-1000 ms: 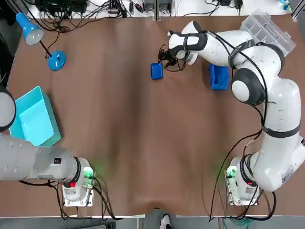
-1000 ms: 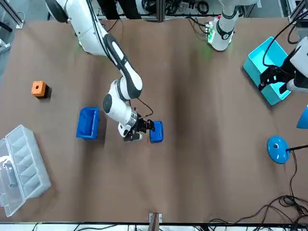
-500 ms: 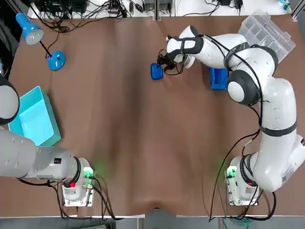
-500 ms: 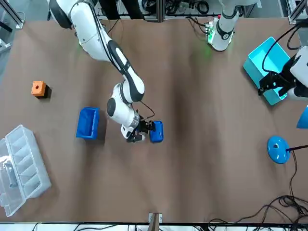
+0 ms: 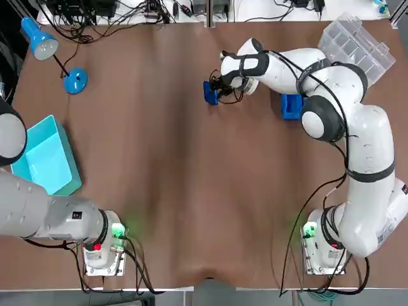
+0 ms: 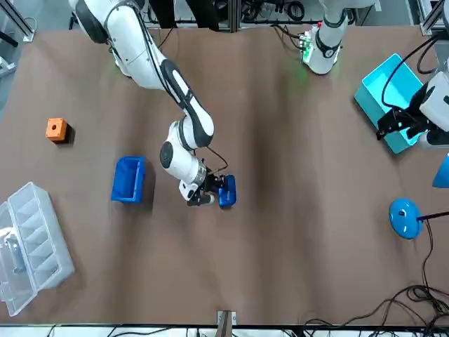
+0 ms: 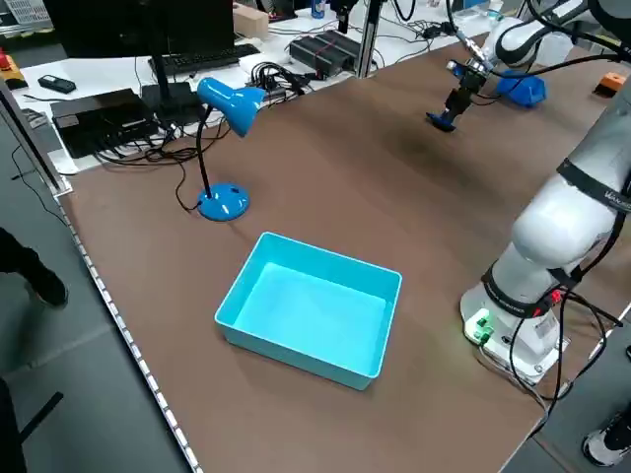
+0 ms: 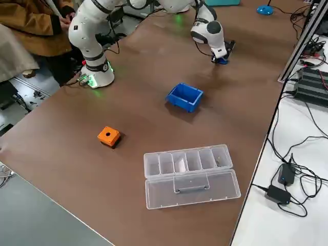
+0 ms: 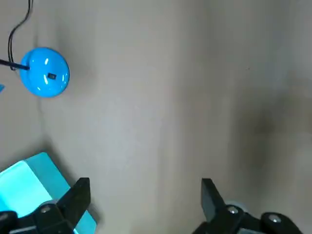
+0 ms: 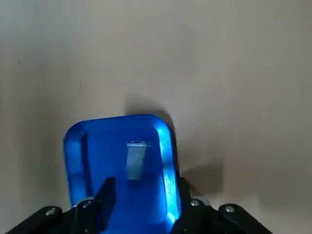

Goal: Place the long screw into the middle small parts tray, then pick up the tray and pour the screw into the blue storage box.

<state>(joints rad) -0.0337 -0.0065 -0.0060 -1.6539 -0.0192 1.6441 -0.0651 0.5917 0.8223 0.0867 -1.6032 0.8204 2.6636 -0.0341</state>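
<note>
Upper centre of the top view, the right gripper (image 5: 216,90) pinches the blue tray (image 5: 208,94), screw (image 10: 135,160) inside. I'd carry it level. The left gripper (image 6: 391,125) hangs spread at the front view's right edge.

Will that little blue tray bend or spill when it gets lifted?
Probably stiff: the small blue tray shows no flex, pinched by one wall in the right hand. Likely light, being thin-walled. The screw lies loose, so it may slide when tilted.
</note>
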